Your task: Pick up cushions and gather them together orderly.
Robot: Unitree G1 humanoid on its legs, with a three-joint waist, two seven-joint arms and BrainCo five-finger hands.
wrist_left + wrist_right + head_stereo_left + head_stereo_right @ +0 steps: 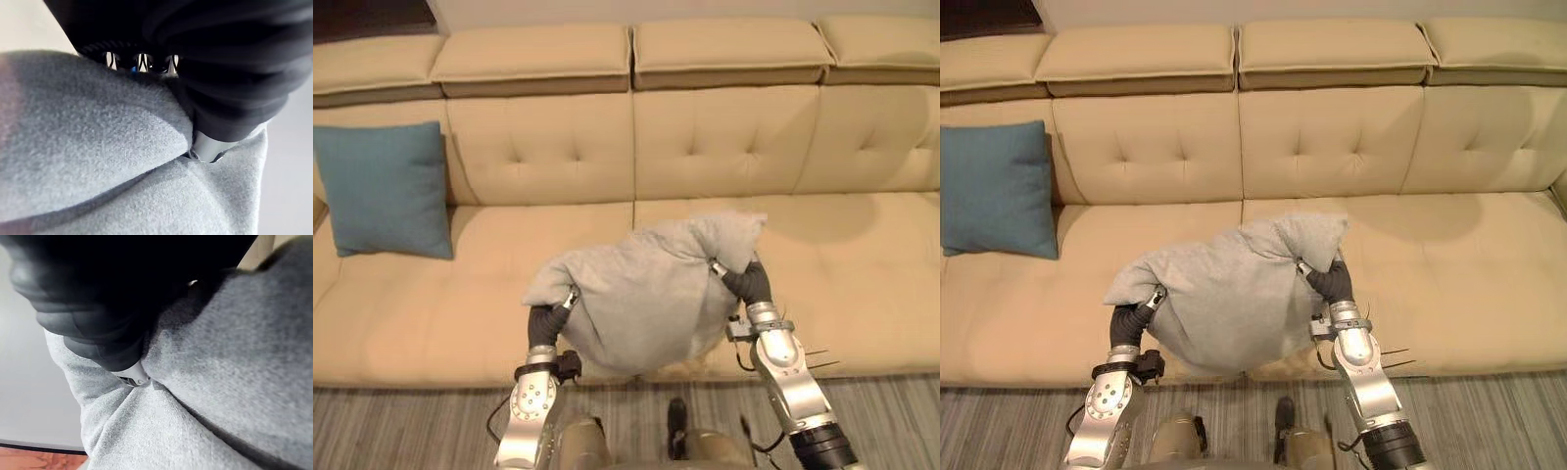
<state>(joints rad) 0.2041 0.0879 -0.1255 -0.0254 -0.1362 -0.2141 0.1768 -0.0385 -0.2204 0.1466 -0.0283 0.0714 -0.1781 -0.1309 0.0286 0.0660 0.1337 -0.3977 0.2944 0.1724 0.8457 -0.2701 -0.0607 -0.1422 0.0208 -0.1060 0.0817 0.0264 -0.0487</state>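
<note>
Two cushions were in sight. One grey cushion (641, 294) hung above the front edge of the beige sofa (862, 255), near the middle of its length, carried between the two hands. The left hand (546, 323) gripped the cushion's left side; in the left wrist view its thumb (210, 147) dug into a fold of the grey cloth, with the cloth bunched between thumb and fingers. The right hand (749, 282) clasped the cushion's right side, just under a corner that stood up and bulged over it; in the right wrist view its thumb (132, 376) was pressed into a crease of the fabric. One teal cushion (386, 191) leaned upright against the backrest at the sofa's left end, well apart from the grey one. A striped grey floor (411, 431) ran along the sofa's front.
</note>
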